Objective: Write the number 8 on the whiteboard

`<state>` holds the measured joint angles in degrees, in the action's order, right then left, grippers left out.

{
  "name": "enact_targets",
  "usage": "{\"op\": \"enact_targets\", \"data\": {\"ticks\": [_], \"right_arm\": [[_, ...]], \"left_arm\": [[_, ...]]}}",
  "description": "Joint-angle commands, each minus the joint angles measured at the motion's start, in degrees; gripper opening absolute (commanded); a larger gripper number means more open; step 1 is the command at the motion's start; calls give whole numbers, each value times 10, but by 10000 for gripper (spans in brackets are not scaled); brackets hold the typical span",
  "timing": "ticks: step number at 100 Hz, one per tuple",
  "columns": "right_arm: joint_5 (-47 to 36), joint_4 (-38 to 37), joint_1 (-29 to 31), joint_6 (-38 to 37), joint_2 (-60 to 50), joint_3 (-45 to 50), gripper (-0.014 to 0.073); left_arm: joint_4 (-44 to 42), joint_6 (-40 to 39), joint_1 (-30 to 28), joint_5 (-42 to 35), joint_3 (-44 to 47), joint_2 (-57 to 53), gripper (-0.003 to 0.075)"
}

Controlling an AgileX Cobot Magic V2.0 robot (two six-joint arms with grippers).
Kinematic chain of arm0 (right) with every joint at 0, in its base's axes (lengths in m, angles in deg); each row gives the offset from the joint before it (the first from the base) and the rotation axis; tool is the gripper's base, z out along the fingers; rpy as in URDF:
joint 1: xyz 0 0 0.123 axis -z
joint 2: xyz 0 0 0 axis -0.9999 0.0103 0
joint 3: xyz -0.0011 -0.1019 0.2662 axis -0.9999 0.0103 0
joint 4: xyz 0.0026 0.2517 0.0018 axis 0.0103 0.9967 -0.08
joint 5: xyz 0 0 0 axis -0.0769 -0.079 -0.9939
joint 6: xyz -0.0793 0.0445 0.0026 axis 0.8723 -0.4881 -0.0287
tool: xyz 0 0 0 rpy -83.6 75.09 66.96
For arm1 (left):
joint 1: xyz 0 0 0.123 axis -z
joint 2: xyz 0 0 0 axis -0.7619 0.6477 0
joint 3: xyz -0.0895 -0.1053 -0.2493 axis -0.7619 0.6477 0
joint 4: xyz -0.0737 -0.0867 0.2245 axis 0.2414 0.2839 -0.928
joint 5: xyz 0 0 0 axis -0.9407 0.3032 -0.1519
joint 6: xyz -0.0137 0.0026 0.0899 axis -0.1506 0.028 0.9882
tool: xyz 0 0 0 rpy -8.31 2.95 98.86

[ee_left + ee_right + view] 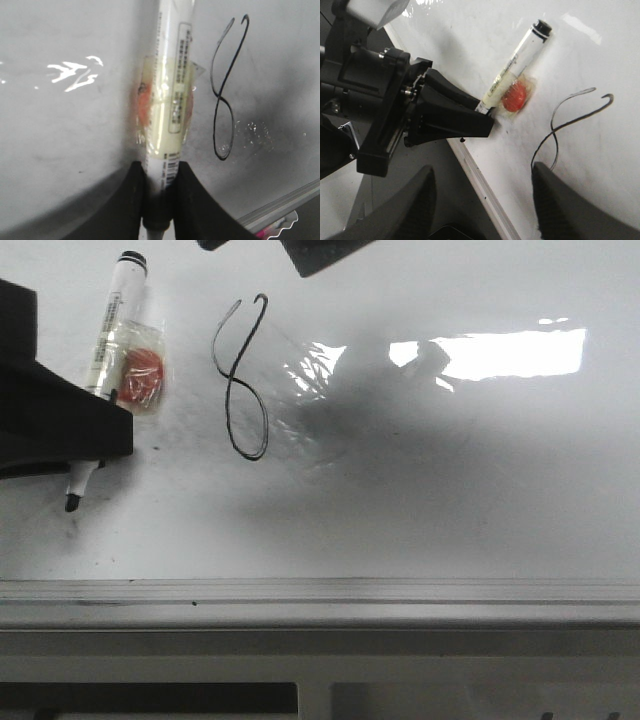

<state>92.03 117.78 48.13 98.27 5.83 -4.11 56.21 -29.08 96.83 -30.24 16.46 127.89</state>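
Observation:
The whiteboard (450,500) lies flat and glossy, with a grey frame along its near edge. The number 8 (241,380) is drawn on it in a thin black line, with a closed lower loop and a hooked open top. It also shows in the left wrist view (225,95) and the right wrist view (565,120). My left gripper (161,175) is shut on a white marker (108,330), left of the 8. The marker's black tip (72,502) points at the board's near edge. My right gripper (482,200) is open and empty above the board's edge.
A clear packet with an orange piece (145,375) is taped to the marker's barrel. A bright glare patch (500,352) lies on the board to the right. A dark part of the right arm (325,252) hangs at the far edge.

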Motion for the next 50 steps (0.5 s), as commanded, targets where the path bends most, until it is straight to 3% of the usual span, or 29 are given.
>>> {"op": "enact_targets", "data": {"ticks": [1,9,28,34,50], "right_arm": [[-31,12,0,2,-10,-17,363],[-31,12,0,2,-10,-17,363],[-31,12,0,2,-10,-17,363],[-31,12,0,2,-10,-17,363],[-31,12,0,2,-12,-17,346]], "left_arm": [[4,-6,-3,-33,-17,4,-15],[4,-6,-3,-33,-17,4,43],[4,-6,-3,-33,-17,4,347],[4,-6,-3,-34,-17,4,381],[4,-6,-3,-37,-17,-3,377]]}}
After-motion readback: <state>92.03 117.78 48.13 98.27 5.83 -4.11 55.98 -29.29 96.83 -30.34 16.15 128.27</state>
